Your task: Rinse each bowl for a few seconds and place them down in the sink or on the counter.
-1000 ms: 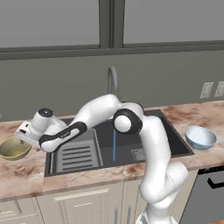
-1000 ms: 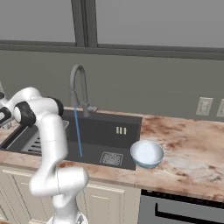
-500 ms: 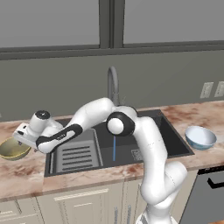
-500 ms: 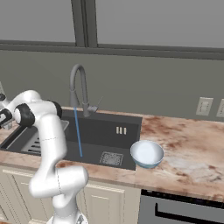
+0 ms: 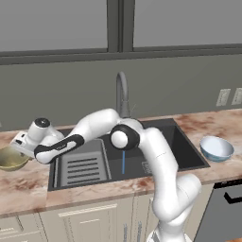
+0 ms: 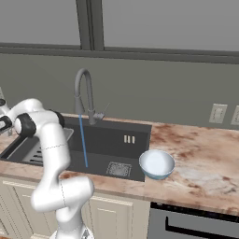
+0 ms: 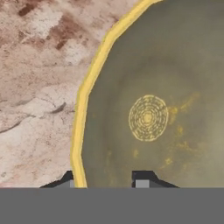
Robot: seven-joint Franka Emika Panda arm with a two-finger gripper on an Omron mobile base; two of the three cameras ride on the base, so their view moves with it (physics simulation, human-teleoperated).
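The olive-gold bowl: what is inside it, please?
The olive-gold bowl looks empty: just a shiny inside with a ringed gold mark at the bottom. The gripper straddles its near rim, hiding a bit there. The counter lies beside it.

Light was even and flat, shadows faint. Renders slightly soft; olive-gold bowl [image 7: 166, 109] interior showed mild sheen up close.

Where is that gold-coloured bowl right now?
The olive-gold bowl sits on the marbled counter at the far left of the left base view, just left of the sink, with the gripper straddling its rim.
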